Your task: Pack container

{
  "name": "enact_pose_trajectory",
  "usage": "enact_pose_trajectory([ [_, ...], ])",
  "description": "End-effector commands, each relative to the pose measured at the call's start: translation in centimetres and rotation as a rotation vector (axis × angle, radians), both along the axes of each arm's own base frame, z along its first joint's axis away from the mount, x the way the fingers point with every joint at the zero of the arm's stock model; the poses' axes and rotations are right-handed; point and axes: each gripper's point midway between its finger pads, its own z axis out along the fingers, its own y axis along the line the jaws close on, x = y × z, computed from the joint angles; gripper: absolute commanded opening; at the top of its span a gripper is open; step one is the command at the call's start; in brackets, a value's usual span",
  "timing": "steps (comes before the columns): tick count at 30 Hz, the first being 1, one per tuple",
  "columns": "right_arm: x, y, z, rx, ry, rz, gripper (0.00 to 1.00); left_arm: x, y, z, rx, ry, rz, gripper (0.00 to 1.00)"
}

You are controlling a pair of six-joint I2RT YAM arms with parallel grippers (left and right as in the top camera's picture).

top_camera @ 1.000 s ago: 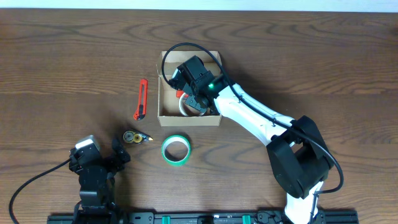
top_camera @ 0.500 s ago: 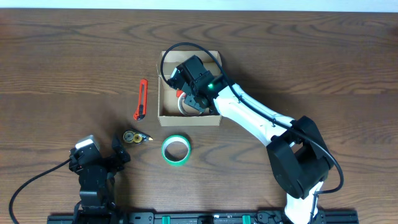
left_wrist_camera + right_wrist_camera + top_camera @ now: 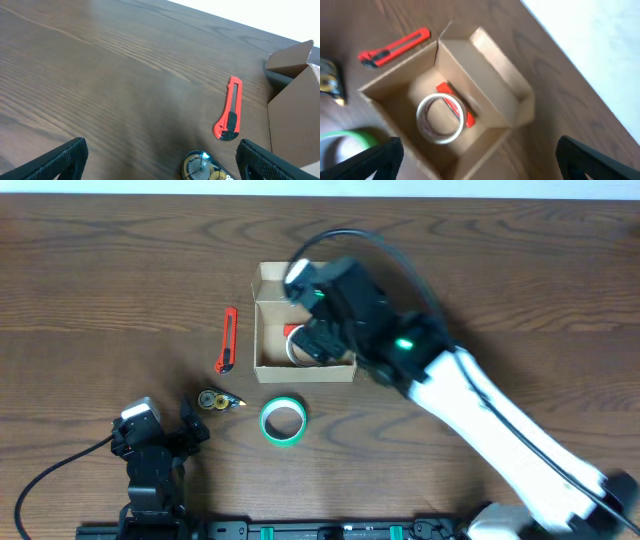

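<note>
Right gripper (image 3: 318,342) hovered spread open and empty right over the container (image 3: 300,374) mid-bench, with the green tape roll (image 3: 265,422) just off the container's near wall, nearer it than the left gripper (image 3: 159,160), also spread.

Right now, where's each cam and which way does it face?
Overhead: above the table, straight down; both arms, right tool over the container, left tool near front edge.
Left wrist: low, facing across the table at the box cutter; own fingers bottom corners.
Right wrist: above container, looking in at tape roll; fingers likewise.
Shared: all three show cutter, container.
</note>
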Motion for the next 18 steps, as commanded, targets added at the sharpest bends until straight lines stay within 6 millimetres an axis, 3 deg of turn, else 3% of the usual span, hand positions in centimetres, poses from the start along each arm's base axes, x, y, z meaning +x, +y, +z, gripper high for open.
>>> enact_pose_trajectory([
  [1,-1.6,-1.8,1.5,0.085,0.051,-0.113,0.99,-0.1,0.3,-0.9,0.013,0.016,0.014,0.95],
  [10,-5.8,-6.4,2.0,0.07,0.124,-0.229,0.99,-0.1,0.3,-0.9,0.013,0.016,0.014,0.96],
  [18,-9.6,-10.7,2.0,0.209,0.055,-0.324,0.99,-0.1,0.3,-0.9,0.013,0.016,0.014,0.95],
])
